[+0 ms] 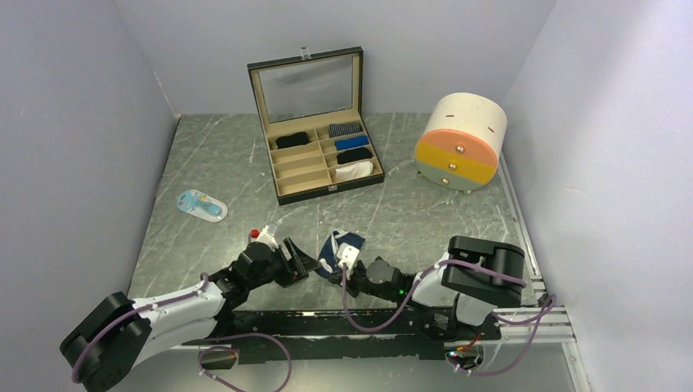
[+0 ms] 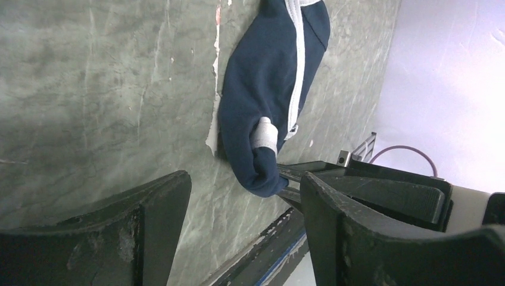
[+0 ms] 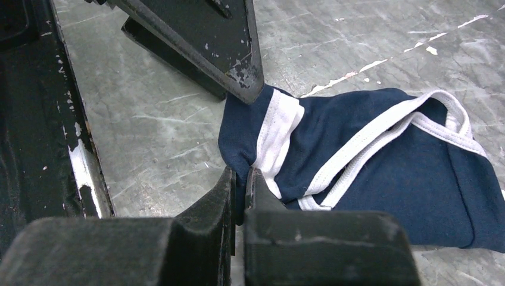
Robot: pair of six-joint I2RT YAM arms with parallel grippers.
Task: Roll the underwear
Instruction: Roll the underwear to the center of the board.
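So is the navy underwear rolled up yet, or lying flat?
Not rolled. The navy underwear lies mostly flat on the table, white trim exposed, with just one end pinched in the right gripper.

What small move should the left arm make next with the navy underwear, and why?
Probably ease the left gripper, jaws open, onto the near end of the navy underwear and close: the right gripper pinches that end alone, and the left holds nothing.
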